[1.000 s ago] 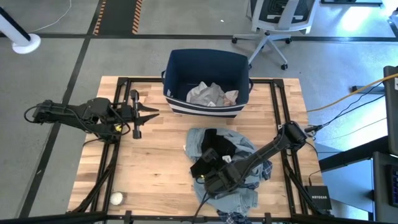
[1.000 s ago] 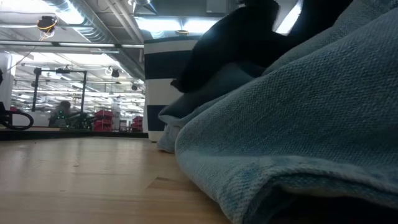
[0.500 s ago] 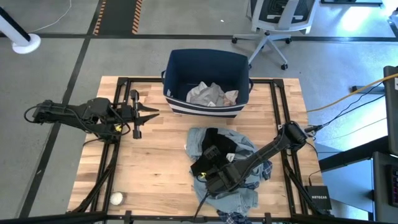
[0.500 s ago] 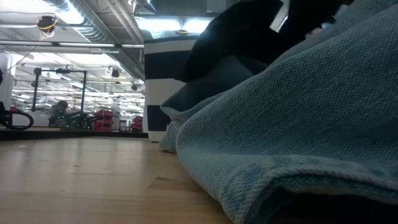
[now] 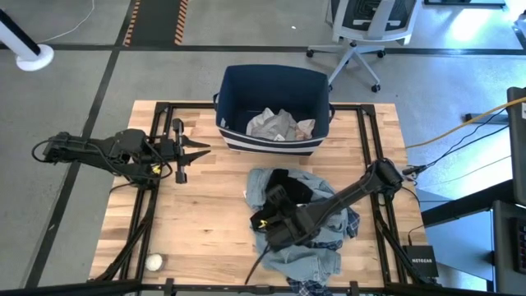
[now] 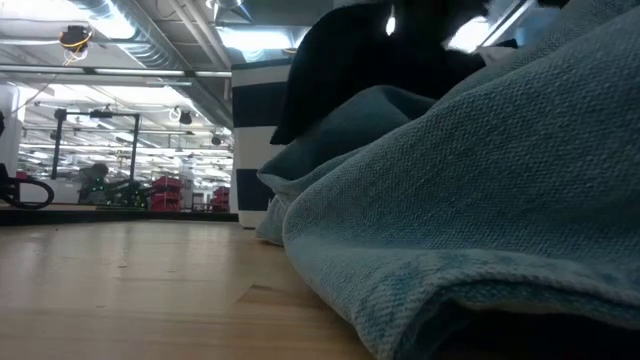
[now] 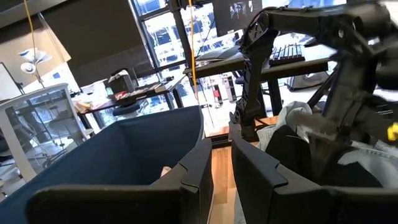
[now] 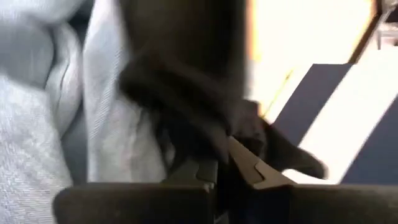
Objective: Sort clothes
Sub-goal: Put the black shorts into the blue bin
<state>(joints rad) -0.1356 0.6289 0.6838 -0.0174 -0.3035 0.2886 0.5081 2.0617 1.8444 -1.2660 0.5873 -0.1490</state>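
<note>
Your left gripper (image 5: 196, 149) waits with fingers slightly parted over bare table (image 5: 205, 214), clear of the work, while to its right your right gripper (image 5: 271, 215) pinches the black garment (image 5: 283, 191) atop the clothes pile (image 5: 308, 247), likely to carry it to the navy bin (image 5: 275, 86).

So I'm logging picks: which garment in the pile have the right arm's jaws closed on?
The black fabric garment atop the pile, pinched in the right gripper. The grey-blue denim-like garment under it lies loose on the table.
</note>
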